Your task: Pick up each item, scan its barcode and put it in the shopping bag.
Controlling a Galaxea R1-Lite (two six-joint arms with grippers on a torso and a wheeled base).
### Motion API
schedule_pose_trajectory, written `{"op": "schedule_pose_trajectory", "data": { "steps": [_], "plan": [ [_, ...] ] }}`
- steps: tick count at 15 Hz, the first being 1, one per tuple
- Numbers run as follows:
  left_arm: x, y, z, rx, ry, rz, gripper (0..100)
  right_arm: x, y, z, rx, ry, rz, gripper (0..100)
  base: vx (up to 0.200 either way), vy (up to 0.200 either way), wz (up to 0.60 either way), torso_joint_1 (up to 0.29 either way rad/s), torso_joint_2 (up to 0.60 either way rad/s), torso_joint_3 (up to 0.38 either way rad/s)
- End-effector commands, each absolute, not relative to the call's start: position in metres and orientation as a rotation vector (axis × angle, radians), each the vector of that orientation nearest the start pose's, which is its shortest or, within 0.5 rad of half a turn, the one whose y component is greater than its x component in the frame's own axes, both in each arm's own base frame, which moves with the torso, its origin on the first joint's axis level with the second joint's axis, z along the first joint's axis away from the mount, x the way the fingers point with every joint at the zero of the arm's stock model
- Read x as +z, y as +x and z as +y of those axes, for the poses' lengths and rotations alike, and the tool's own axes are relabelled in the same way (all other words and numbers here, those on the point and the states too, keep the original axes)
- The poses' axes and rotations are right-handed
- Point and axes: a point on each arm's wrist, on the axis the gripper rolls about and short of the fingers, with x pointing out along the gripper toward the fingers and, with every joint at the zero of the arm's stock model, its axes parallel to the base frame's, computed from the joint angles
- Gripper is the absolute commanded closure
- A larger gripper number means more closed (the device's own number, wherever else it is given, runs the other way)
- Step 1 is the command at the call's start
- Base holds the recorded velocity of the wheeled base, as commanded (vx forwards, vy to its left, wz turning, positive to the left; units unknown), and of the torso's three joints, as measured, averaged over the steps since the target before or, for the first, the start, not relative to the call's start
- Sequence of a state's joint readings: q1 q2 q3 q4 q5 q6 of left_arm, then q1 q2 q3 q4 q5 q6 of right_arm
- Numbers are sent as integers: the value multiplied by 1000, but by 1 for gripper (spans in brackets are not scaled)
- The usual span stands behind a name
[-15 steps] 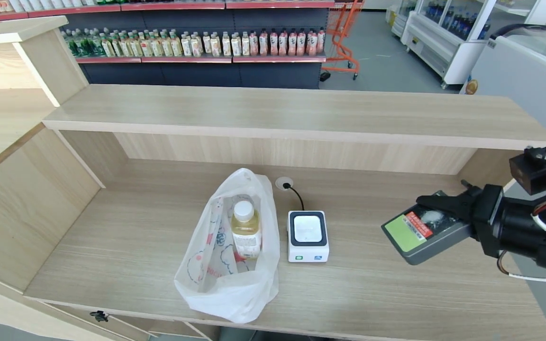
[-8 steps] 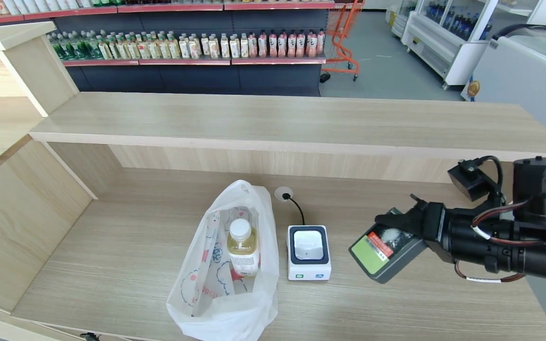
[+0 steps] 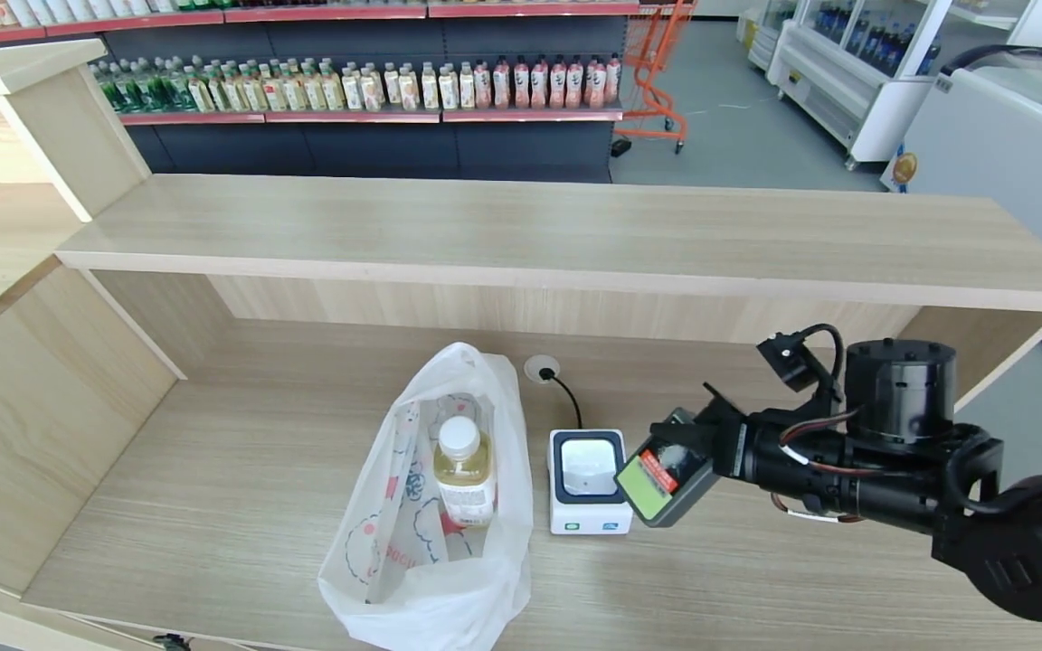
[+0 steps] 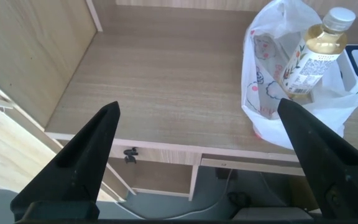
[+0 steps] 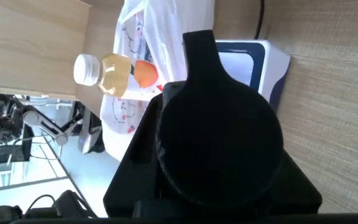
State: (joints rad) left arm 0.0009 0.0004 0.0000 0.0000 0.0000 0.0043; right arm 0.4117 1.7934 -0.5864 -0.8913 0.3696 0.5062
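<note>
A light wooden surface (image 3: pixel 213 470) stands before dark red-edged shelves (image 3: pixel 376 145), a grey floor (image 3: pixel 738 117) and white freezers (image 3: pixel 856 99).

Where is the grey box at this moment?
In the head view, the grey box is clamped in the right tool on the robot's right, at the right edge of the white scanner, which stands beside the shopping bag.

My right gripper (image 3: pixel 686 440) holds a grey box (image 3: pixel 663 475) with a green and red label, tilted, at the right edge of the white scanner (image 3: pixel 586 481). Just left of the scanner, the white shopping bag (image 3: pixel 431 579) lies open with a white-capped bottle (image 3: pixel 464 470) of yellowish drink inside.
</note>
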Motion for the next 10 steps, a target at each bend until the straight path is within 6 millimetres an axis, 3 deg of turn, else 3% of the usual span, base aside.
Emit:
{"op": "schedule_pose_trajectory", "data": {
  "steps": [1,10],
  "plan": [
    [75,-23,0,2,5,0,0,106,284,134,670,448,554,100,0,0,0,0,0,0],
    [75,-23,0,2,5,0,0,103,318,156,716,430,512,100,0,0,0,0,0,0]
  ]
}}
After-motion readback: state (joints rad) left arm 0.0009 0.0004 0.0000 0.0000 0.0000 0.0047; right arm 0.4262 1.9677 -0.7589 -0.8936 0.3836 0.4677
